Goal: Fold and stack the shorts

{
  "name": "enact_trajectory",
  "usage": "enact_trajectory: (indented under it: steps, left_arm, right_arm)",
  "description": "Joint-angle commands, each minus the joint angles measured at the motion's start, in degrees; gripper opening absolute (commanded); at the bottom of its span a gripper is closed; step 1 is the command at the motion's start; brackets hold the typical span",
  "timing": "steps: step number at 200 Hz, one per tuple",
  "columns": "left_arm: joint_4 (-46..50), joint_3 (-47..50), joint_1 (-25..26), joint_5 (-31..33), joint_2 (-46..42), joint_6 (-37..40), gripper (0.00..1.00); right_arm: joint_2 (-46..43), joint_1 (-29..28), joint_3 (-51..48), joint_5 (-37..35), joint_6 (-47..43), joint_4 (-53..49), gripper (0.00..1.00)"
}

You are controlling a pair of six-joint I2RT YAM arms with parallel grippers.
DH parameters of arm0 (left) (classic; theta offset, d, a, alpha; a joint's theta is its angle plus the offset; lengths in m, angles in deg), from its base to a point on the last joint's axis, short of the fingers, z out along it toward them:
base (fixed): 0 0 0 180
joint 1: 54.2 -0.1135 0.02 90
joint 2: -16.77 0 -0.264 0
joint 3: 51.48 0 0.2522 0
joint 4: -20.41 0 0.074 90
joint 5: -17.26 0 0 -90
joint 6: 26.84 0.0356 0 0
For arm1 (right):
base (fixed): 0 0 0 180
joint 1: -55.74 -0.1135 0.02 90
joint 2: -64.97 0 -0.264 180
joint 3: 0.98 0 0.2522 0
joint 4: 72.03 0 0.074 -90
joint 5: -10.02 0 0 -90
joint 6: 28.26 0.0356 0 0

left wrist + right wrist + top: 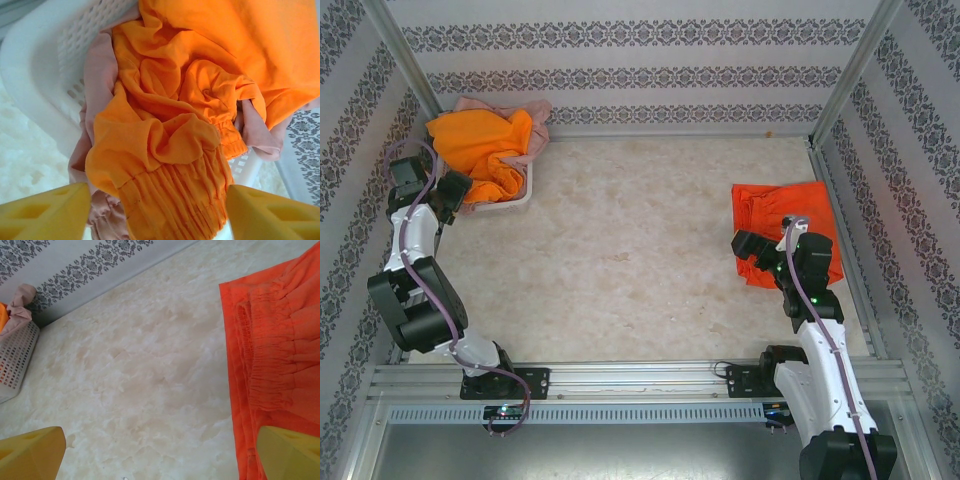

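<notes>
While the bright orange shorts (480,150) lie bunched in the basket (518,198) over the pink shorts (535,128), their gathered waistband points at your left hand (157,189), which is tipped down with its fingers spread either side of it. Across the tabletop (620,240) from the basket, the red-orange shorts (785,215) lie flat, waistband edge toward the basket. Your right hand (161,432) hovers wide open over that edge.

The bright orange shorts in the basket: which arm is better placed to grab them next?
Left. Its gripper hangs directly over the bright orange shorts in the white basket, open and straddling the gathered waistband. The right gripper is across the table, by the red-orange shorts.
</notes>
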Motion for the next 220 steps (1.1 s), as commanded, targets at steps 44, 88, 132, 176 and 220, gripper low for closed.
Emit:
enact_trajectory:
  steps: [44,88,132,176,220]
  left_arm:
    - [-2.88,-1.94,-0.56,-3.27,2.39,-3.75,0.51]
    - [-1.40,-5.11,-0.57,-3.67,3.37,-3.34,0.31]
    - [0.60,-7.55,-0.57,-2.54,2.84,-1.63,0.10]
    - [-2.69,-15.03,-0.11,-4.45,2.65,-5.57,0.00]
    - [-0.83,-40.26,7.30,-1.99,3.46,-4.87,0.00]
  right_arm:
    - [0.30,-0.29,-0.67,0.67,0.36,1.43,0.98]
    - [0.40,-0.19,-1.23,0.32,0.24,1.50,0.98]
    - [0.66,-0.20,-1.27,0.24,0.21,1.69,0.98]
    - [1.36,-0.11,-1.20,0.48,0.77,2.07,0.98]
    - [1.66,-0.02,-0.55,2.03,2.65,2.26,0.98]
